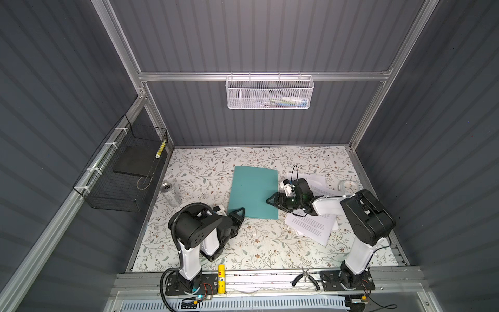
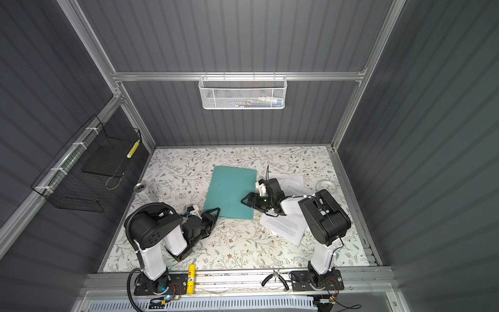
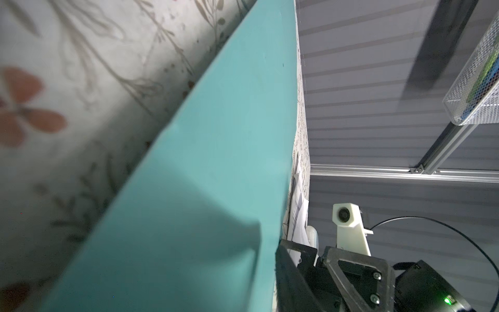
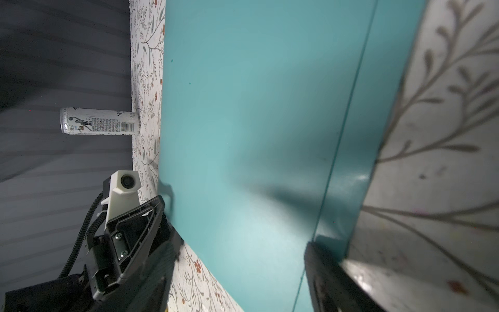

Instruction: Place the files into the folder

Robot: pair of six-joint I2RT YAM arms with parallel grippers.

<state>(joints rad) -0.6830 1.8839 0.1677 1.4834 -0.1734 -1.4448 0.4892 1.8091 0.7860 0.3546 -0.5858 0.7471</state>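
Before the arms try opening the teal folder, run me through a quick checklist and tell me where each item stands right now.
1. Folder open for loading: not ok, it lies closed and flat on the table.
2. Files within reach: ok, loose sheets lie right of the folder, partly under the right arm.
3. Left gripper gripping the folder's near corner: cannot tell.
4. Right gripper open at the folder's right edge: ok.
5. Drink can clear of the folder: ok, upright, apart on the left.
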